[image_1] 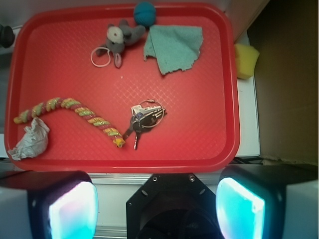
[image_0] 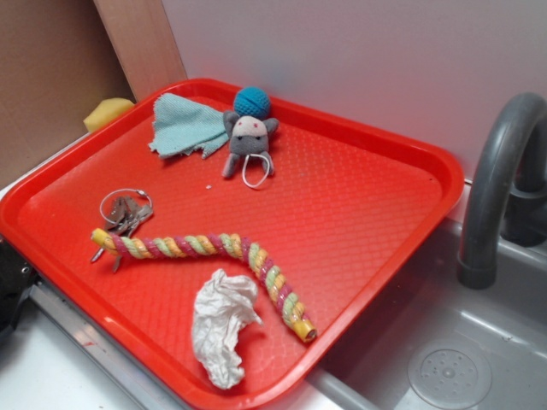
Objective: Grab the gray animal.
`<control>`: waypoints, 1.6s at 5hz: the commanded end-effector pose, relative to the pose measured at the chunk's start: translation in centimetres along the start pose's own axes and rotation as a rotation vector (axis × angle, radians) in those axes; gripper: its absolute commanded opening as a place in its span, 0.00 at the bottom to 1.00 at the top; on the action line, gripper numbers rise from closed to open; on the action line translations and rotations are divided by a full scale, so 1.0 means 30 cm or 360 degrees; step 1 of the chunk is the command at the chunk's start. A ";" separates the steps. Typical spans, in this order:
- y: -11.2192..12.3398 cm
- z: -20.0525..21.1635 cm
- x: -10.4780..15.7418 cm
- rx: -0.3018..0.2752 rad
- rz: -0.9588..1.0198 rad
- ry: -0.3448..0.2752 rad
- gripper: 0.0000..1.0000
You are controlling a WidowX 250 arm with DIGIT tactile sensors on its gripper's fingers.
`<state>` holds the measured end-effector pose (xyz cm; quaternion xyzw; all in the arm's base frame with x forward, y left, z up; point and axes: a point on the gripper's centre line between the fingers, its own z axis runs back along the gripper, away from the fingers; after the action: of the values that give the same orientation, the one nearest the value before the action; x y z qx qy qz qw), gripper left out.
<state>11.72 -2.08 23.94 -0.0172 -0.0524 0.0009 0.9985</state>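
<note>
Two glowing teal-lit fingers (image_1: 240,206) fill the bottom of the wrist view, set wide apart with nothing between them, so the gripper (image_1: 157,206) stands released, hanging outside the near rim of the red tray (image_0: 376,213). That tray is moulded plastic with a fine diamond-grid texture and rounded, raised edges; it rests on a pale counter beside a grey sink (image_0: 444,367) with a round drain and a curved grey faucet (image_0: 500,171). A plain white wall rises behind, and a brown board leans at the left, with a yellow sponge (image_0: 107,111) just outside the tray's far corner.

On the tray lie a crumpled white paper wad (image_0: 222,325), touching a twisted rope (image_0: 214,252) of pink, yellow and green strands, and a bunch of metal keys (image_0: 126,212) on a ring at the rope's other end. At the far edge sits the gray animal (image_0: 249,141), soft plush with a pale face and a white cord loop, touching a blue yarn ball (image_0: 252,102) and just beside a rumpled light teal cloth (image_0: 184,126), well apart from the gripper
</note>
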 end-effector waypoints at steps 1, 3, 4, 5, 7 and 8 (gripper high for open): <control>-0.027 -0.006 0.137 -0.0080 0.0699 -0.0076 1.00; -0.069 -0.083 0.312 -0.0126 0.1000 -0.0209 1.00; -0.081 -0.162 0.410 -0.0124 0.1053 -0.0320 1.00; -0.058 -0.260 0.484 -0.0157 0.1083 -0.0336 1.00; -0.094 -0.493 0.568 0.0035 0.0920 -0.0268 1.00; -0.132 -0.567 0.573 0.0041 0.0777 -0.0208 1.00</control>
<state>29.88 -6.16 7.35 -0.0034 -0.0876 0.2531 0.9635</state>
